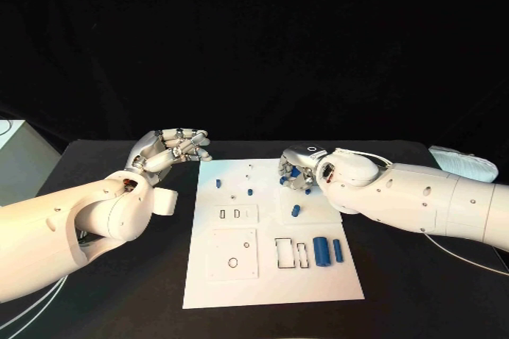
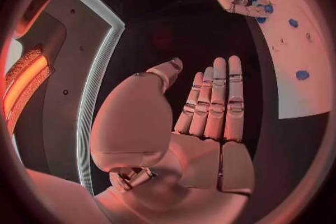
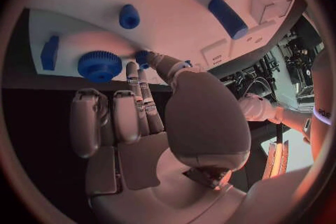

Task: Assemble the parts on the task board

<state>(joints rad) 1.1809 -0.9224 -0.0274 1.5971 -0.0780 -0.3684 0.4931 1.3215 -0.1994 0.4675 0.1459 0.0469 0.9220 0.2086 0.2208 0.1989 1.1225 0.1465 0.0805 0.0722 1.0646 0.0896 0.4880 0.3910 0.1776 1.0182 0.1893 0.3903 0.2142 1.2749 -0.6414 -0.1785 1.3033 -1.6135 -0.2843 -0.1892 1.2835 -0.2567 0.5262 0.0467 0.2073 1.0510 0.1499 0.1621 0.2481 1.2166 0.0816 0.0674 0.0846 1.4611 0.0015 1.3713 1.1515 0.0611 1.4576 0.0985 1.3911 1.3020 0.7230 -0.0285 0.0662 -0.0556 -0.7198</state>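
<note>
Right hand (image 1: pixel 300 171) reaches a small blue part (image 3: pixel 143 57) at the task board (image 1: pixel 318 280)'s one o'clock edge, grasp uncertain; next, pinch it. Left hand (image 1: pixel 170 151) idles, released.

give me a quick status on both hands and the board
Left hand open, off the board's left edge. Right hand over the board, fingertips at a small blue part; grip unclear. Nothing in the way.

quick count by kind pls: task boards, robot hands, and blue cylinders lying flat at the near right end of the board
task board: 1
hands: 2, left hand and right hand
blue cylinders: 2, thick cylinder and thin cylinder
total: 5
</note>
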